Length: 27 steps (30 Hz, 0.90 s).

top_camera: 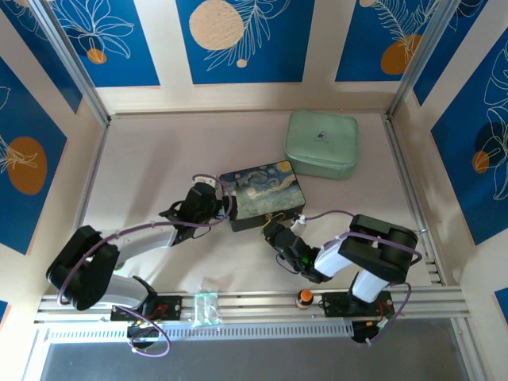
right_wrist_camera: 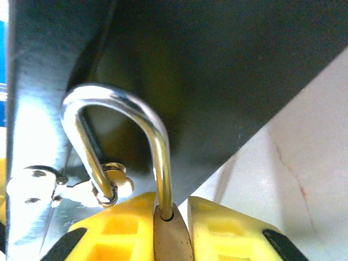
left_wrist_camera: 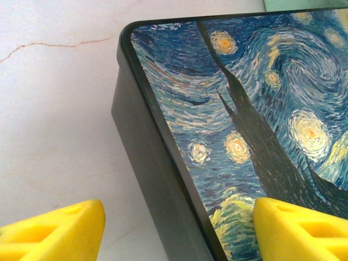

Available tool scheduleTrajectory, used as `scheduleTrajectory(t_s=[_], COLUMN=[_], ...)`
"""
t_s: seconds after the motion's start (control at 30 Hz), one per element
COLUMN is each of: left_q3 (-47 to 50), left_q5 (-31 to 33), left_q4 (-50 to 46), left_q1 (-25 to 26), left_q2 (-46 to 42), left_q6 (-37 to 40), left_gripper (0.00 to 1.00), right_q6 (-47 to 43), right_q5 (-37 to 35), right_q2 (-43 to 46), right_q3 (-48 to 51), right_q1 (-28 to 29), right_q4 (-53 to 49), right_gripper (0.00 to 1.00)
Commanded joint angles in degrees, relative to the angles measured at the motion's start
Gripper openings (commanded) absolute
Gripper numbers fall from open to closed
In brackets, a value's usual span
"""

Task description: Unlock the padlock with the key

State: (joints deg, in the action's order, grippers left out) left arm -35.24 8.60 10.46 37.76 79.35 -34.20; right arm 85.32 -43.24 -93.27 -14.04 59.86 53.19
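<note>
Currently right pincer (right_wrist_camera: pixel 173 217) clenched on padlock (right_wrist_camera: pixel 173 243), left pincer (left_wrist_camera: pixel 179 223) released astride box (left_wrist_camera: pixel 244 109) corner; could bind shackle (right_wrist_camera: pixel 117 98) if tugged.

I'm running a lab-style robot cell: a pale table (top_camera: pixel 159 159) boxed in by blue floral wall panels (top_camera: pixel 246 40), an aluminium rail (top_camera: pixel 262 300) along the frame's bottom.

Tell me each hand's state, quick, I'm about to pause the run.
Left hand: open, straddling the painted box corner, not gripping it.
Right hand: closed on the padlock.
</note>
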Motion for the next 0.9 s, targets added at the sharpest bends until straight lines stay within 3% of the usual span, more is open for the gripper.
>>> scheduleTrajectory(t_s=[0.0,0.27,0.43,0.5,0.67,0.8,0.87], left_q3=[0.1,0.1,0.2,1.3,2.1,2.0,1.8], left_q5=[2.2,4.2,6.4,6.8,7.4,7.8,7.2], left_q4=[-3.9,-5.0,-5.8,-4.8,-4.0,-3.2,-2.4], left_q1=[-0.1,0.3,0.4,0.3,0.3,0.2,0.1], left_q2=[2.1,6.3,10.1,10.9,12.3,13.6,14.7], left_q6=[0.6,1.9,2.4,2.0,1.4,1.3,0.9], left_gripper=[0.69,0.64,0.6,0.59,0.58,0.57,0.57], right_q6=[5.7,9.5,19.0,14.6,18.2,30.5,32.6], right_q5=[-1.1,-3.2,-5.8,-6.3,-10.0,-15.9,-19.0], right_q2=[-1.6,-6.1,-8.5,-7.7,1.3,11.7,14.4], right_q3=[4.8,3.8,6.2,6.4,4.3,-1.7,-1.4], right_q1=[1.6,1.2,-0.6,-1.5,-1.6,-0.9,-0.6], right_q4=[-12.0,-5.2,-0.6,1.9,-15.4,-48.5,-52.7], right_gripper=[0.13,0.07,0.06,0.06,0.08,0.09,0.1])
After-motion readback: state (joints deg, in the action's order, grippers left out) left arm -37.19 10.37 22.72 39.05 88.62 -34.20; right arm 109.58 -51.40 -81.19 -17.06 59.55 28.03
